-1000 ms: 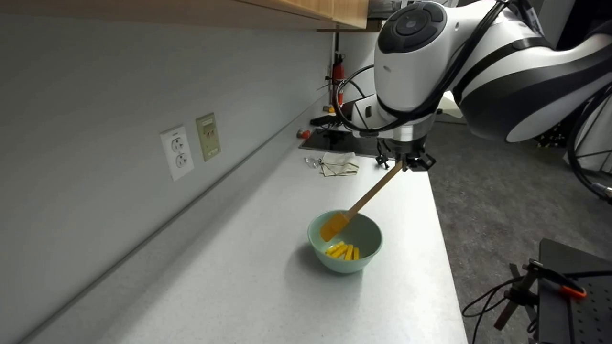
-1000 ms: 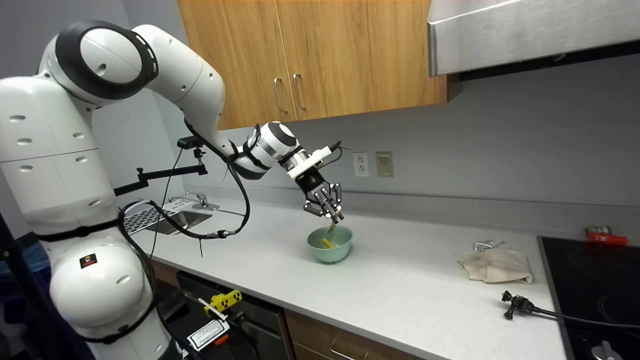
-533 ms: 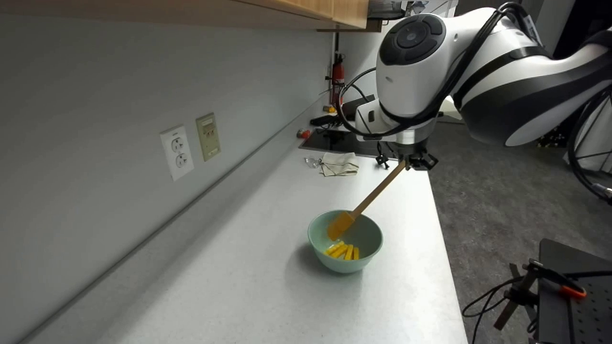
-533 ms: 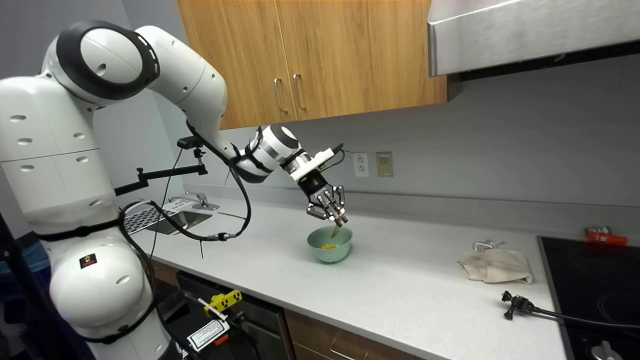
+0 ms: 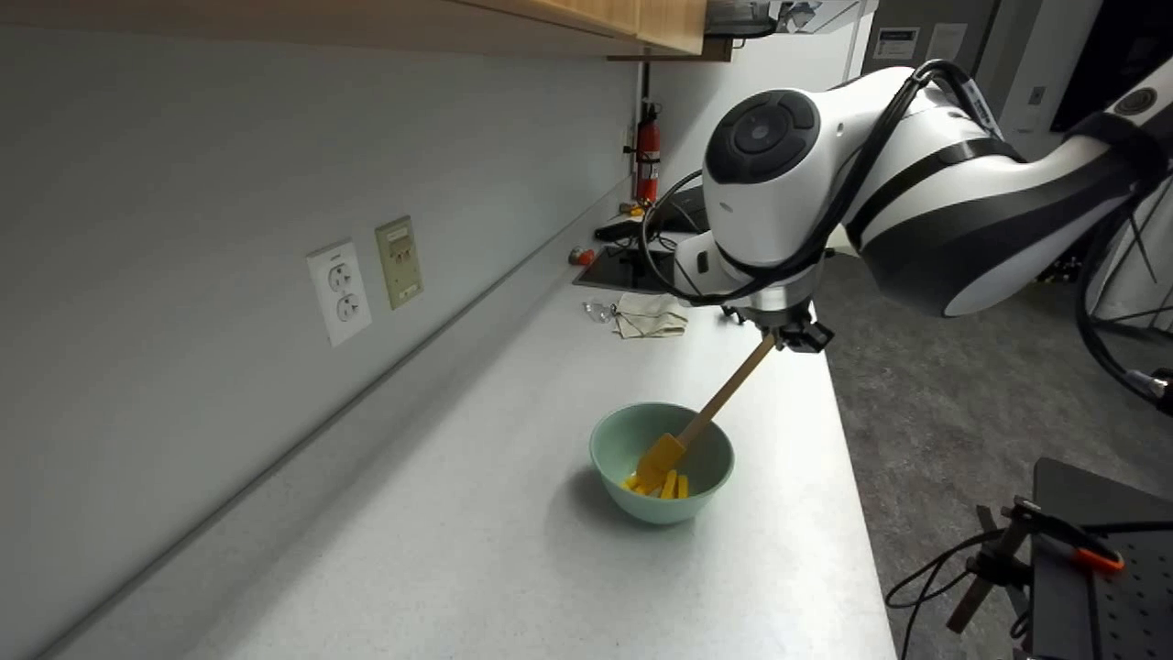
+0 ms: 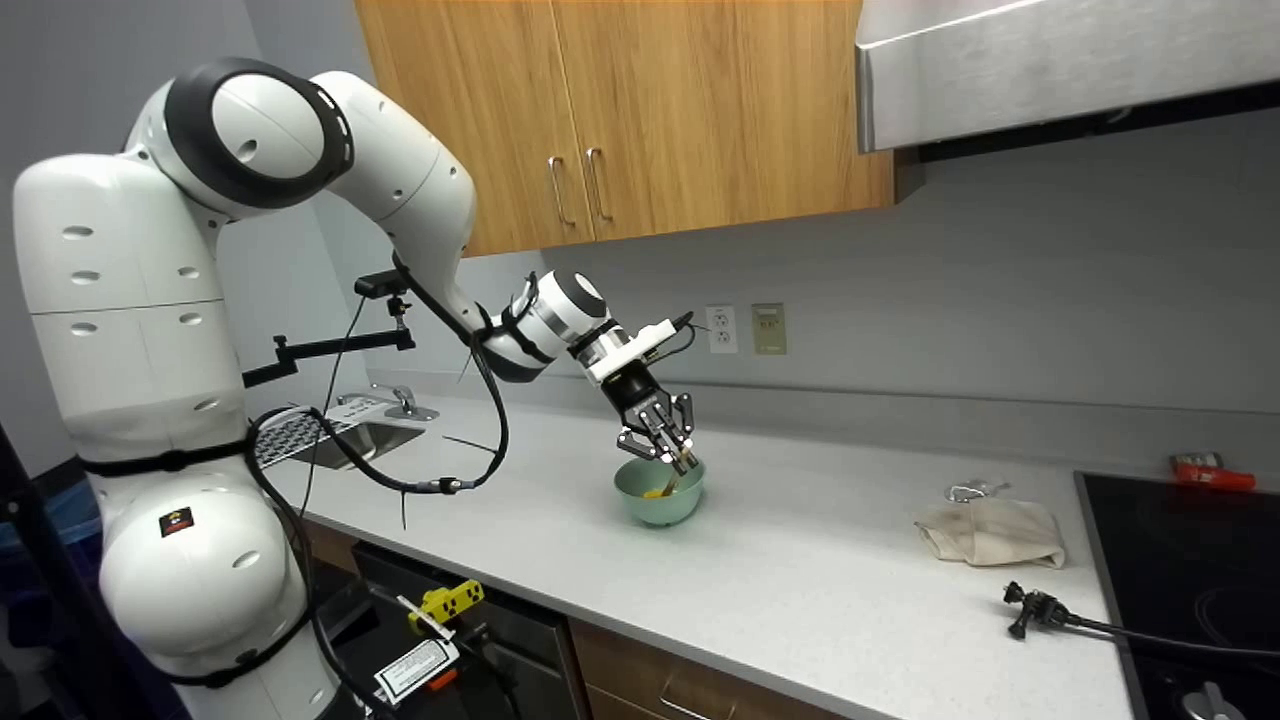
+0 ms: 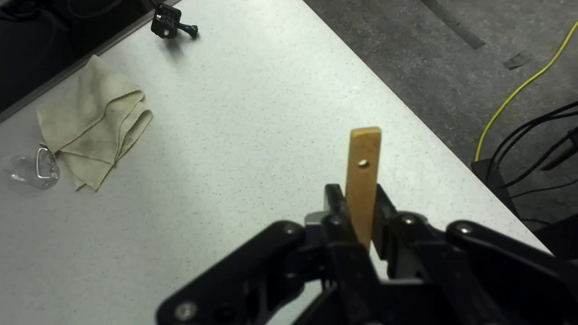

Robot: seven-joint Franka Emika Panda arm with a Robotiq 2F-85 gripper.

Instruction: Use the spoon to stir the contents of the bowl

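Grasping and insertion appear complete, with the black jointed fingers clamped on the long tan wooden spoon, its orange head below them at the yellow stick-shaped contents inside the round mint-green bowl; stirring itself is judged outstanding.

In an exterior view, the grey wall sits in dim light, while the countertop brightens almost to white near its open edge. The mint-green bowl throws a soft shadow on its wall side. In an exterior view, a bright line runs across the range hood, and the cooktop goes nearly black. In the wrist view, pale glare washes the countertop's upper part; the gripper, dark in the foreground, looks out of focus.
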